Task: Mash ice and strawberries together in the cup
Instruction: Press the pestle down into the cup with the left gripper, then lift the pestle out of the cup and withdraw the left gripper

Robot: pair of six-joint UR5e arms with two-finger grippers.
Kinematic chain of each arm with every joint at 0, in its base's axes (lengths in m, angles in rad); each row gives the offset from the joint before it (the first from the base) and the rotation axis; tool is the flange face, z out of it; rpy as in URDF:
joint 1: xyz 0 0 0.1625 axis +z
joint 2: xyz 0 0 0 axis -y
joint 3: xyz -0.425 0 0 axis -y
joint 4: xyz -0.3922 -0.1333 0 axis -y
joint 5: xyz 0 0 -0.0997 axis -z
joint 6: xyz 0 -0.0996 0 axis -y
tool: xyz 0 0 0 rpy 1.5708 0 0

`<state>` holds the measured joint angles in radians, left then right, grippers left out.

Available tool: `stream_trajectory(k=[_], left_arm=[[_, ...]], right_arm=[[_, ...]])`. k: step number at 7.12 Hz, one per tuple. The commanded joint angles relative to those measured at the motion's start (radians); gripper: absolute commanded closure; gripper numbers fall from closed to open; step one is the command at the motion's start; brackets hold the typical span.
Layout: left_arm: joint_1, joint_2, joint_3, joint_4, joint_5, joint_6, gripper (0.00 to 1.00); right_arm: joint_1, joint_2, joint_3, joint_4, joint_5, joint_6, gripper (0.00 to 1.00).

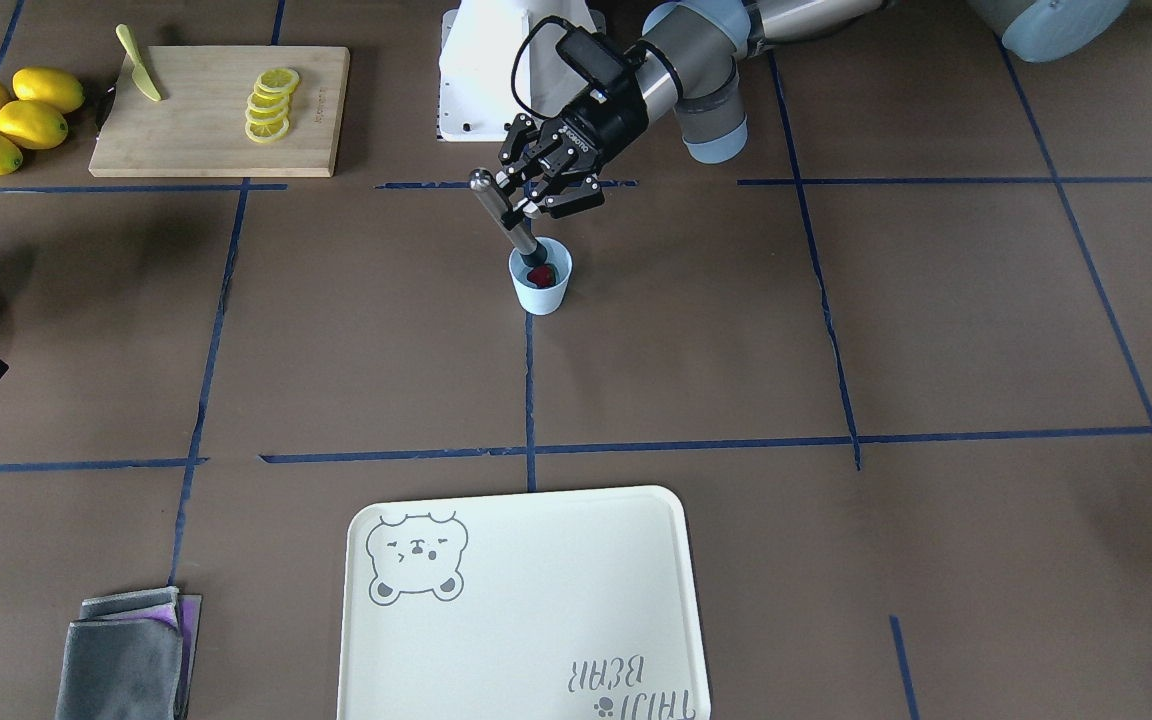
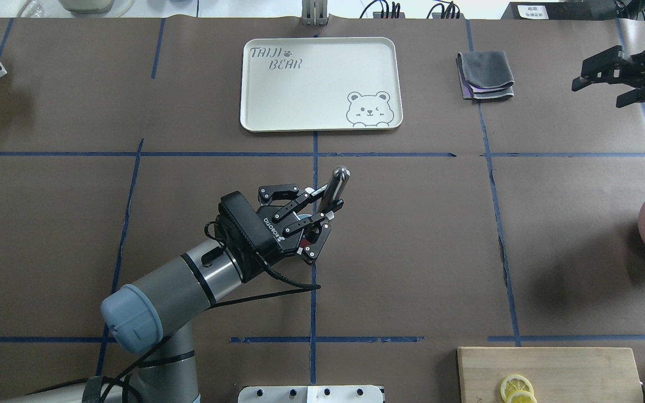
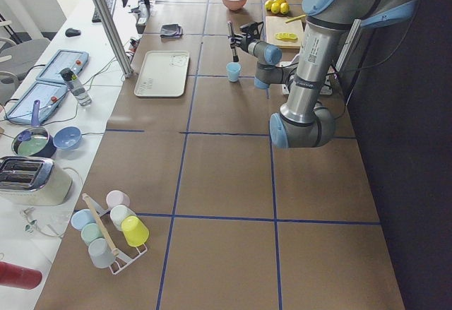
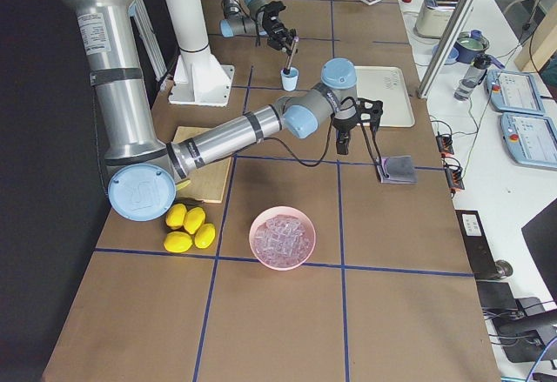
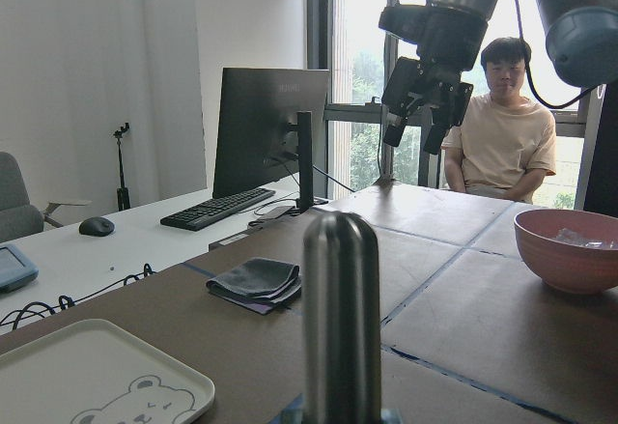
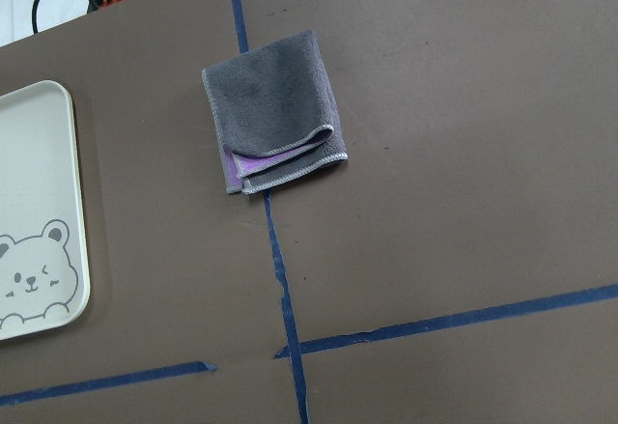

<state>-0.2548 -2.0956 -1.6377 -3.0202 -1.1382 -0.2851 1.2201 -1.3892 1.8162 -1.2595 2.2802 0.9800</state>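
The cup, small, pale blue and smooth-walled, stands upright near the middle of the counter, right on a blue tape line. I see one dark-red strawberry inside it; whether any ice lies under the fruit I cannot tell.

A round-topped steel muddler leans over the cup, its dark lower end above the rim. My left hand is clenched on its shaft, above the rim.

The counter is covered in matte brown sheet, cut into large squares by the tape. Past the cup on the operators' side lies a cream rounded tray with a bear drawing, and beside it a folded grey cloth with a purple layer showing.

The ice, translucent lumps, fills a pink round bowl towards my right end. Near it are a wooden cutting board with lemon slices and four whole lemons.

My right hand hangs over the far right of the counter with its fingers spread, grasping nothing.

Beyond the counter, the left wrist view shows a monitor, a keyboard, bright windows and a seated person.
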Motion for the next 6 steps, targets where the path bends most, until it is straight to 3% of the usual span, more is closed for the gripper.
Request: stream_trajectory(k=[1, 3, 5, 6], left_arm=[[-0.018, -0.003, -0.043, 0.047, 0.082, -0.002, 1.0], [-0.041, 0.008, -0.114, 0.133, 0.098, -0.023, 1.0], [-0.092, 0.093, -0.122, 0.158, 0.094, -0.089, 1.0], [-0.125, 0.104, -0.134, 0.246, 0.094, -0.089, 1.0]], right_arm=[[-0.001, -0.001, 0.003, -0.001, 0.001, 0.002, 0.0], [-0.001, -0.001, 0.0, -0.001, -0.002, 0.002, 0.0], [-0.001, -0.001, -0.006, 0.0, -0.008, 0.002, 0.0], [-0.001, -0.001, -0.002, 0.0, -0.008, 0.002, 0.0]])
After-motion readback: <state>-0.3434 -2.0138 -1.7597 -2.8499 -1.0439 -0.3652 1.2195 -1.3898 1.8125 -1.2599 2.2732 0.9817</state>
